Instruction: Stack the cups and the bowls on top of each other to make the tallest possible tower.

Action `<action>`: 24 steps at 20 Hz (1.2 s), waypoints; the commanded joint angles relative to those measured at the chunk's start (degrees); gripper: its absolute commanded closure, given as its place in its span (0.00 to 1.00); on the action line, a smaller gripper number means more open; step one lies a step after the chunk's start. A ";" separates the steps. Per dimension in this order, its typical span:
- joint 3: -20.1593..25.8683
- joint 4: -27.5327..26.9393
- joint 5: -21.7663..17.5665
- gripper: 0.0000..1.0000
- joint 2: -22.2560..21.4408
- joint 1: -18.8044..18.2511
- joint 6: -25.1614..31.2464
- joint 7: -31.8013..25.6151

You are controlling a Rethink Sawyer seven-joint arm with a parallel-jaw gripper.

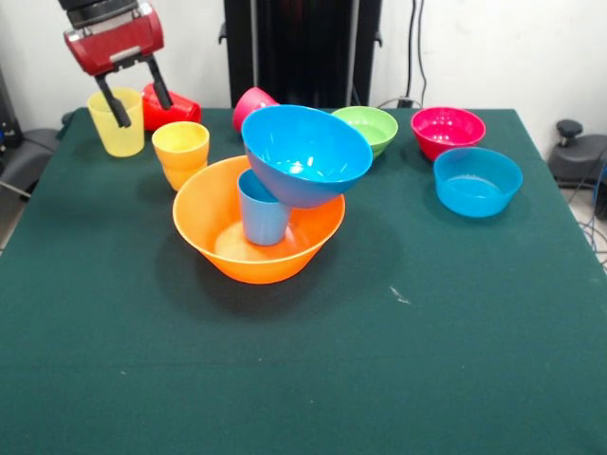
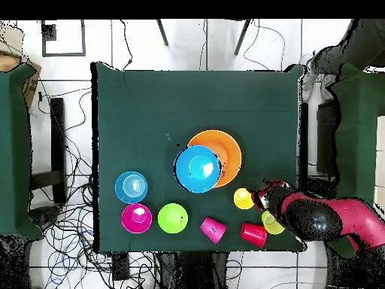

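Note:
The large orange bowl stands at the table's middle. The light blue cup stands upright inside it. The large blue bowl rests tilted on that cup and leans toward the right rim. My gripper is open and empty. It hovers at the far left, over the yellow cup and beside the orange cup.
The red cup and the pink cup lie on their sides at the far edge. The green bowl, magenta bowl and small blue bowl stand at the far right.

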 commanded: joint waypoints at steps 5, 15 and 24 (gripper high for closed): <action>-7.50 -3.61 -5.48 0.00 2.32 5.61 7.05 -17.86; -8.12 -3.14 -4.06 0.00 1.38 5.60 7.35 -17.76; -8.60 -3.60 -4.34 0.00 1.36 6.33 8.03 -17.67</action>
